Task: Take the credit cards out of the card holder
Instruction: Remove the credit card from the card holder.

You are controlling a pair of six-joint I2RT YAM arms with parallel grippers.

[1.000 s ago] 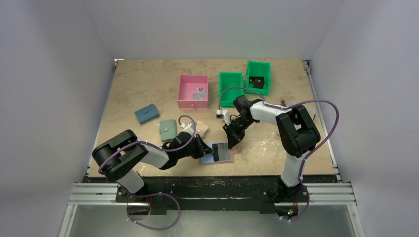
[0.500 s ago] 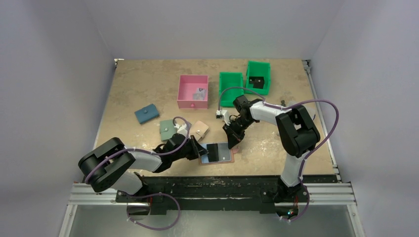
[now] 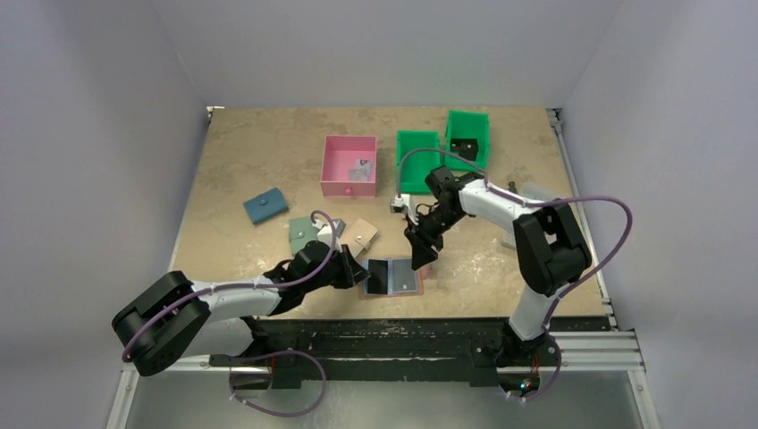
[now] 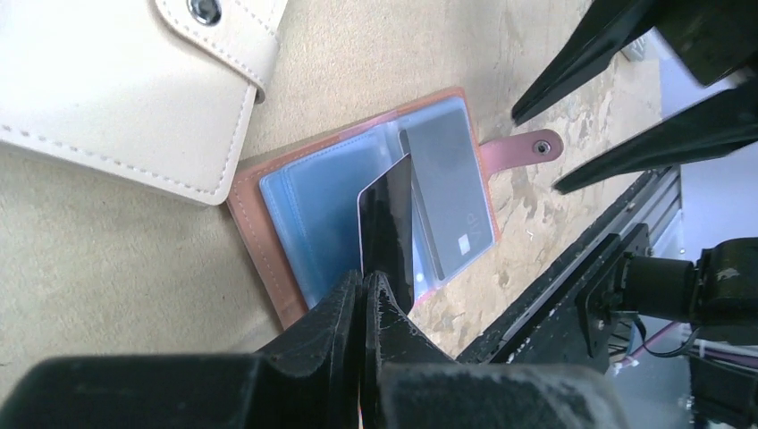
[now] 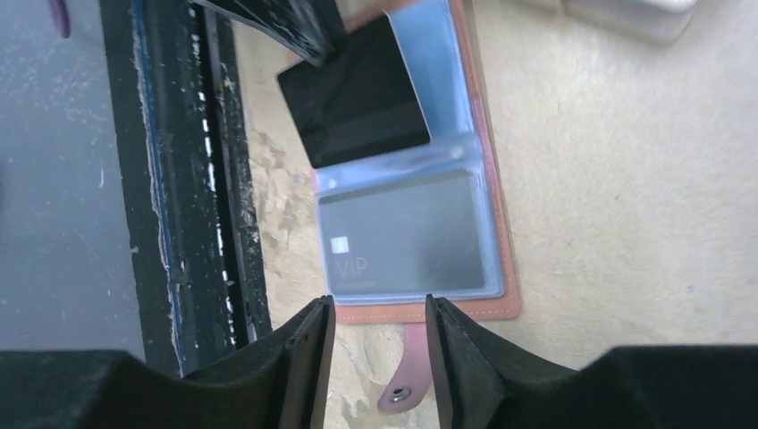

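Observation:
The terracotta card holder (image 3: 413, 288) lies open and flat by the table's front edge, blue lining up. My left gripper (image 3: 354, 273) is shut on the black credit card (image 3: 382, 276), which is tilted up over the holder's left half; the left wrist view shows the gripper (image 4: 365, 286), card (image 4: 389, 223) and holder (image 4: 255, 228). The grey credit card (image 5: 407, 237), marked VIP, sits in the right sleeve, also visible in the left wrist view (image 4: 447, 192). My right gripper (image 3: 420, 260) is open and empty, its tips (image 5: 380, 308) over the snap strap (image 5: 402, 380) at the holder's right edge (image 5: 502, 223).
A beige wallet (image 3: 362, 234) (image 4: 116, 89) lies just behind the holder, and a sage green one (image 3: 304, 234) and a blue one (image 3: 265, 206) lie further left. A pink box (image 3: 349, 165) and two green bins (image 3: 418, 161) (image 3: 467, 140) stand at the back. The black front rail (image 5: 179, 179) is close.
My left arm has drawn back to the left, and the black card has come up out of the right sleeve with it. My right gripper has stayed over the strap.

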